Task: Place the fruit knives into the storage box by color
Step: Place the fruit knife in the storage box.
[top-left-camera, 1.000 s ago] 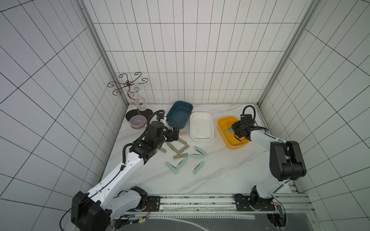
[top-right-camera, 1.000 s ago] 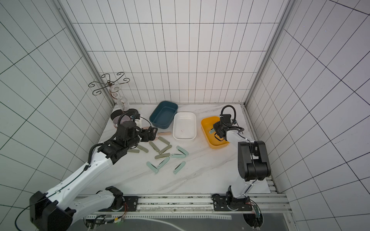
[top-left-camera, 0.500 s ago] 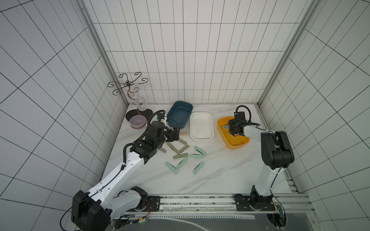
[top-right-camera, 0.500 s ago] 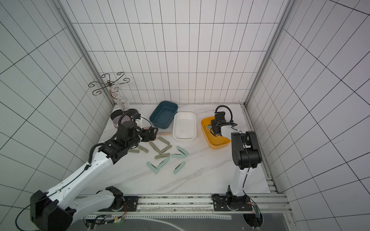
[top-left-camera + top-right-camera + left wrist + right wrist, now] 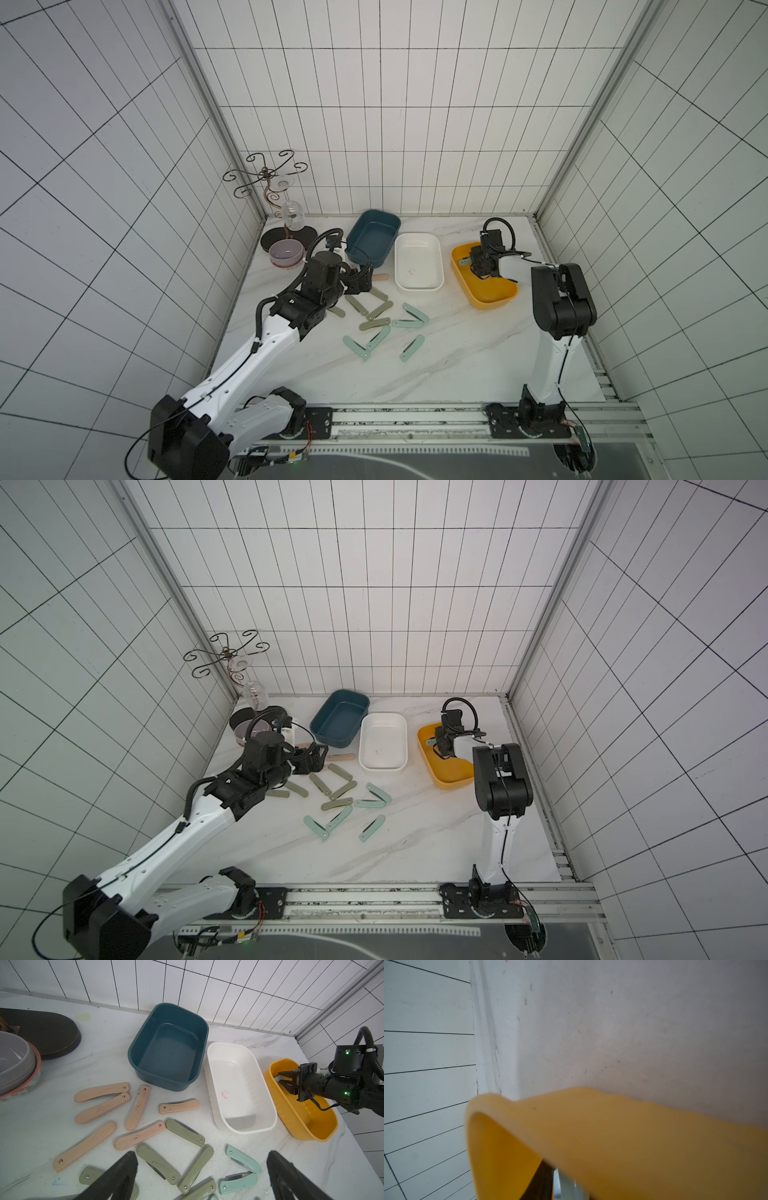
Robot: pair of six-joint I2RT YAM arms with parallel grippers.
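One mint knife (image 5: 464, 262) sat pinched in the nearly closed right gripper (image 5: 474, 263) low inside the yellow box (image 5: 493, 300), so a clean drop likely called for opening near its floor and lifting straight out, while the left gripper (image 5: 362, 281), spread wide, hovered over pink knives (image 5: 99, 1093) and olive knives (image 5: 185, 1133).
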